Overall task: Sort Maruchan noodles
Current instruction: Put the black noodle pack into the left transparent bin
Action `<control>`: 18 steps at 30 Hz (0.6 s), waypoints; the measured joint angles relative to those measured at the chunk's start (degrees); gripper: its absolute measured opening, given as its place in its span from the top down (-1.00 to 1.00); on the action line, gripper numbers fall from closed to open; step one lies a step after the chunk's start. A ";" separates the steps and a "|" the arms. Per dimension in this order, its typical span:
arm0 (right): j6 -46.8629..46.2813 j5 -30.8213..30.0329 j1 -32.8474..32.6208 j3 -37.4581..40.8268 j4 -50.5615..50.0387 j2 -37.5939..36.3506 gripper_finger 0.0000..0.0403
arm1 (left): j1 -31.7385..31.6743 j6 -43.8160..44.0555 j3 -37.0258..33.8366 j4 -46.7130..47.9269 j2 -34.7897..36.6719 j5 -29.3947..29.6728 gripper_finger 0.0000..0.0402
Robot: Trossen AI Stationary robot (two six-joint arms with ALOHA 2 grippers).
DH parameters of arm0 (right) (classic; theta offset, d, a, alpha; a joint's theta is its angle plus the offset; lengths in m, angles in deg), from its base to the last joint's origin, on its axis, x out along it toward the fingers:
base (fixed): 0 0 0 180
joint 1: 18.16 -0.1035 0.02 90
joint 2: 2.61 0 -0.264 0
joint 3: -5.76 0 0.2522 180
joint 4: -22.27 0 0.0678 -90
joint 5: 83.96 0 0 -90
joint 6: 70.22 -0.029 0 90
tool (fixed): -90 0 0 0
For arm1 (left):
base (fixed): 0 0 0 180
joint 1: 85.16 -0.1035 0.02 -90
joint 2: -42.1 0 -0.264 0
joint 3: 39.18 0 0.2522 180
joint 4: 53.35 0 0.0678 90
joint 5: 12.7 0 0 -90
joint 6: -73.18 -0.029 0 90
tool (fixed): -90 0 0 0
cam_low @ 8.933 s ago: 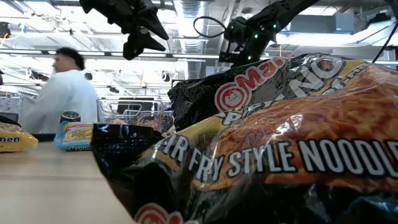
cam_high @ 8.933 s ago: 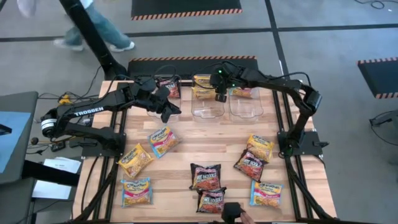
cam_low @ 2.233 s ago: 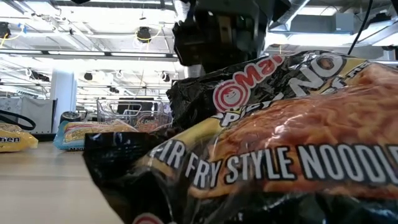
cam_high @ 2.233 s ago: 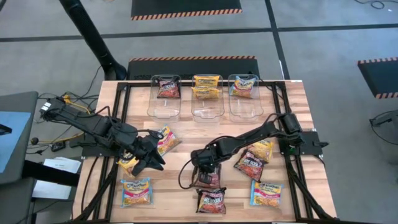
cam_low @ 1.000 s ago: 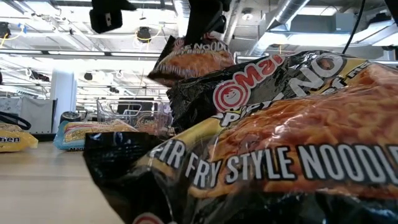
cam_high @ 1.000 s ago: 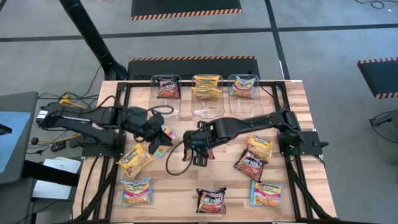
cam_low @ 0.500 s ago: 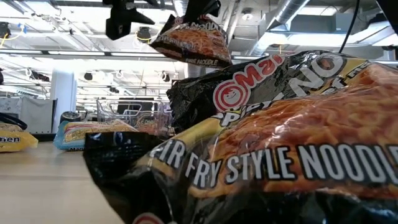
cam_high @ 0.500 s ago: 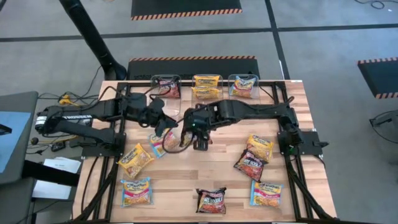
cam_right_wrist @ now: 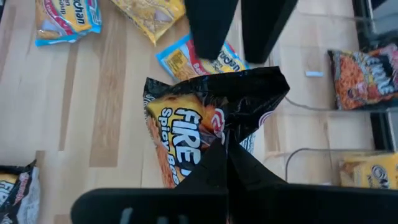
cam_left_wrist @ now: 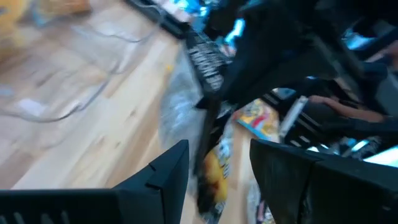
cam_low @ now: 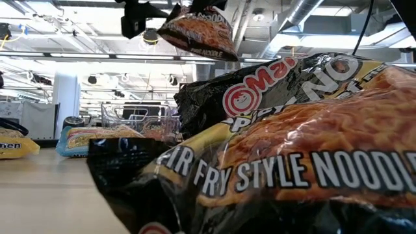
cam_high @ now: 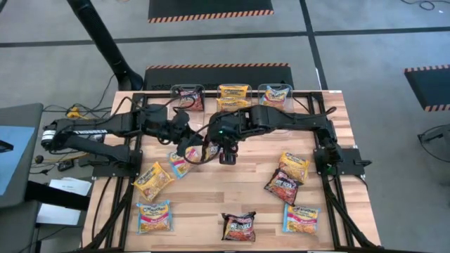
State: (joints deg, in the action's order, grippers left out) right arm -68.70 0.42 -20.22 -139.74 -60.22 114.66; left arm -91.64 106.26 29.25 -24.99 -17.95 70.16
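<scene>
Dark red-black, the noodle packet (cam_right_wrist: 205, 134) now hangs pinched in the right gripper (cam_high: 226, 149) just short of the clear tubs (cam_high: 185, 118) (lifted off the boards a second ago), so a hand-over looks close, while the left gripper (cam_high: 184, 144) beside it gapes empty.

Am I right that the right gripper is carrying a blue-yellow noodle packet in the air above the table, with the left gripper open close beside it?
Not quite: the packet clamped in the right gripper is dark red-black, not blue-yellow, as the right wrist view shows. The rest holds: it hangs above the table, and the left gripper is open close beside it.
</scene>
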 joint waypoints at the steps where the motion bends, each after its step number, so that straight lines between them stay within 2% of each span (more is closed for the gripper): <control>1: 0.49 0.03 -0.07 0.00 0.25 0.00 0.98 | 0.00 -0.32 0.03 -0.61 -0.65 -0.92 0.21; 8: 1.12 0.17 -0.11 0.00 -0.06 0.00 0.98 | 0.02 -1.16 -0.01 -2.18 -3.86 -2.69 0.21; 18: 0.05 0.31 -0.86 0.00 -2.97 0.00 0.98 | -0.66 -2.91 -0.01 -0.95 -2.94 -3.12 0.21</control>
State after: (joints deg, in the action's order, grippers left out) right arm -68.65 0.73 -21.08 -139.74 -63.19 114.66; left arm -92.31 103.35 29.24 -25.94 -20.89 67.05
